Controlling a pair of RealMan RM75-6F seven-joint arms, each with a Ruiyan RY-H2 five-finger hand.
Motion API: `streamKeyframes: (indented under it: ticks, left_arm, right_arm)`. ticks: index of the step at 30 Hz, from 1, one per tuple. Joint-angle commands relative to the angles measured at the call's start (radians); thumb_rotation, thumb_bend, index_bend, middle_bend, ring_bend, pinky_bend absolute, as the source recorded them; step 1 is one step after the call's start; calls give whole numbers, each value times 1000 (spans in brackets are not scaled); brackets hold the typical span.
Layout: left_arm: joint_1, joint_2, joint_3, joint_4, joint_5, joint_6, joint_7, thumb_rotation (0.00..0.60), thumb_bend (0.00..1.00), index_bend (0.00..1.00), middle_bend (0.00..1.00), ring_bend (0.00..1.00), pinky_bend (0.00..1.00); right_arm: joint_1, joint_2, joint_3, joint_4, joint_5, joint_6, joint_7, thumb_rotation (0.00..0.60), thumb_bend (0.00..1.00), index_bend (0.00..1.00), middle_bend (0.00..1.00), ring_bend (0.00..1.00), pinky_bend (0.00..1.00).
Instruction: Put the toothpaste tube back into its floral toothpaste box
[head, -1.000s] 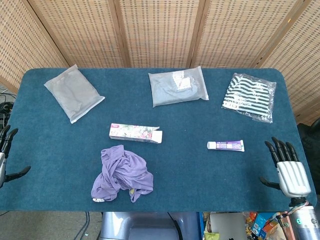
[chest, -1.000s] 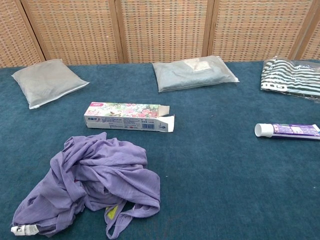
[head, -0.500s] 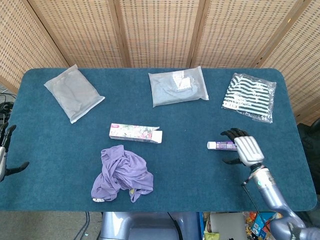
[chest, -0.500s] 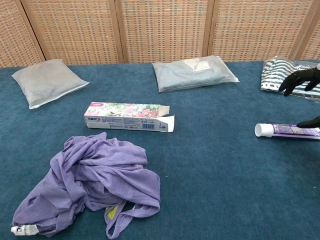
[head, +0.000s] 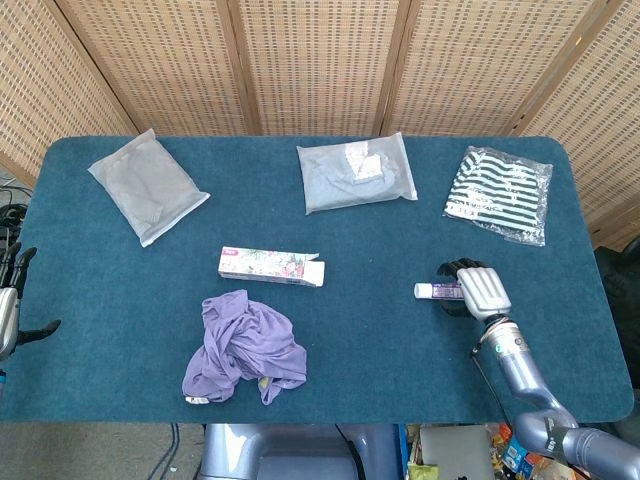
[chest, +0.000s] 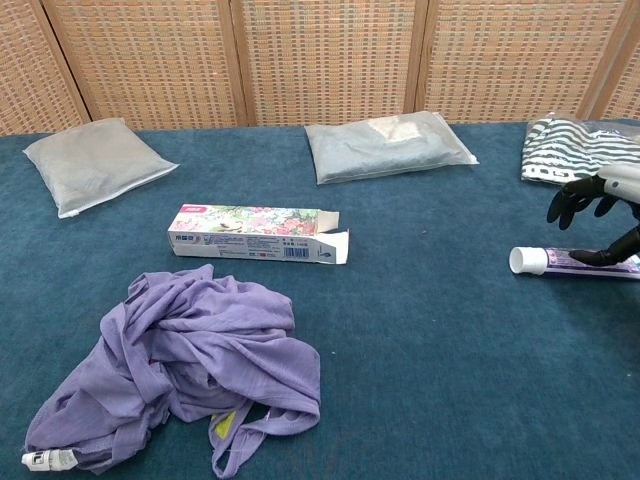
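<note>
At the far left edge the left hand (head: 8, 310) waits with fingers spread, holding nothing. The floral toothpaste box (head: 272, 267) lies mid-table, its flap end open to the right, ready for loading. Well right of it the right hand (head: 478, 291) hovers over the toothpaste tube (head: 438, 290), fingers arched apart around it, apparently poised to grasp.

My right hand (head: 478, 291) covers the tail of the toothpaste tube (chest: 550, 261). My left hand (head: 12, 310) is cut off by the frame edge, but it is clearly open and empty.
</note>
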Motion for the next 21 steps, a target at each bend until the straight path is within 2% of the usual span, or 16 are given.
streamKeyframes:
  ticks: [1, 21]
  left_arm:
    - [-1, 0, 0, 1, -1, -1, 0, 600, 62, 0, 0, 0, 0]
    - [-6, -3, 0, 12, -18, -6, -4, 600, 62, 0, 0, 0, 0]
  right_arm:
    - [6, -25, -15, 31, -8, -4, 4, 600, 396, 322, 345, 234, 246]
    - [24, -141, -46, 250, -47, 5, 24, 600, 395, 322, 341, 234, 246]
